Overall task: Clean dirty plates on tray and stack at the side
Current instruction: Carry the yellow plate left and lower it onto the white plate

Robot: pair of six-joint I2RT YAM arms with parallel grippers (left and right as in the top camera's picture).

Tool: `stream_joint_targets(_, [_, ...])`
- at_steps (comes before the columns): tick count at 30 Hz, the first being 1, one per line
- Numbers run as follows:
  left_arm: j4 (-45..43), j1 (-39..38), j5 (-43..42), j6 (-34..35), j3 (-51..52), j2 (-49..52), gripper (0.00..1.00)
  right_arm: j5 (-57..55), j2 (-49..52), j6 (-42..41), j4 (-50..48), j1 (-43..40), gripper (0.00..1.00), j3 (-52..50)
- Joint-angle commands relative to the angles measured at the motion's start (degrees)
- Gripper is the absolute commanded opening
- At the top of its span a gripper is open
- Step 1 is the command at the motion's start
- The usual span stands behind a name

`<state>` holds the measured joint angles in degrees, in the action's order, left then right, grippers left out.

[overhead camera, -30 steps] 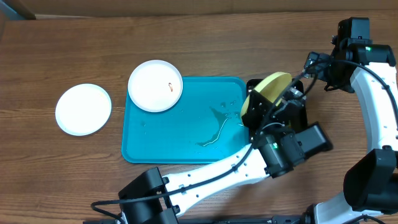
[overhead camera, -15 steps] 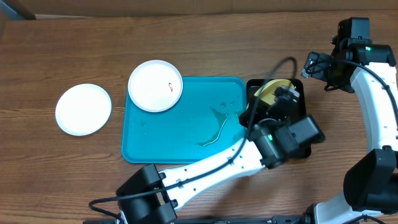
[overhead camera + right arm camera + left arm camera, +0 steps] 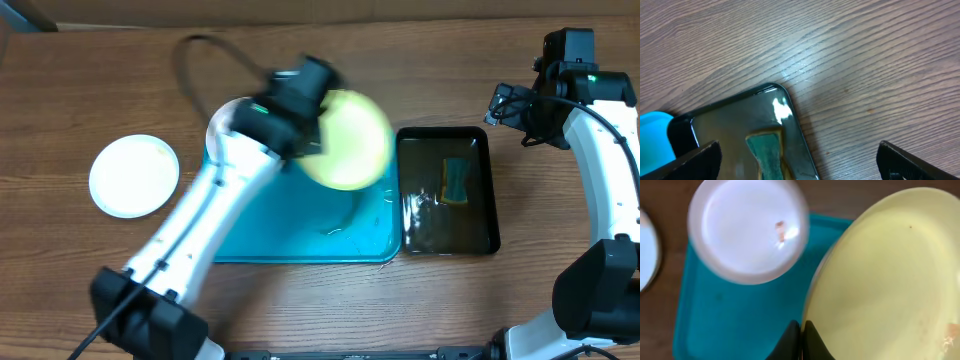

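Grip: left end effector [image 3: 801, 339] pinches yellow-green plate [image 3: 885, 270] rim above tray [image 3: 730, 320] | right end effector [image 3: 799, 162]: wide, empty

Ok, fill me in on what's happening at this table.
The left gripper is shut on the rim of the pale yellow-green plate, holding it above the turquoise tray. A smeared white plate sits on the tray's corner. A second white plate lies on the table beside the tray. The right gripper hangs open by the black tray, where a sponge lies.
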<state>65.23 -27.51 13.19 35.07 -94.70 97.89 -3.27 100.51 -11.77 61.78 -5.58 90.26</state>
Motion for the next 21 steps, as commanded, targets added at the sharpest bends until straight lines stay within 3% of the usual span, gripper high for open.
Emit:
stream_joint_targets(1, [5.5, 12.9, -8.6, 3.3, -0.7, -1.3, 0.04, -0.5, -0.6, -0.2, -0.1, 0.2, 1.0, 0.5])
stream_joint_targets(7, [10.9, 31.4, -14.8, 3.0, -0.7, -1.3, 0.04, -0.5, -0.6, -0.2, -0.1, 0.2, 1.0, 0.5])
stream_joint_targets(13, [13.2, 46.8, -13.8, 2.2, -0.7, -1.3, 0.04, -0.5, -0.6, -0.2, -0.1, 0.2, 1.0, 0.5])
stream_joint_targets(21, [13.3, 57.4, -4.7, 2.3, 1.7, -1.2, 0.04, -0.5, -0.6, -0.2, -0.1, 0.2, 1.0, 0.5])
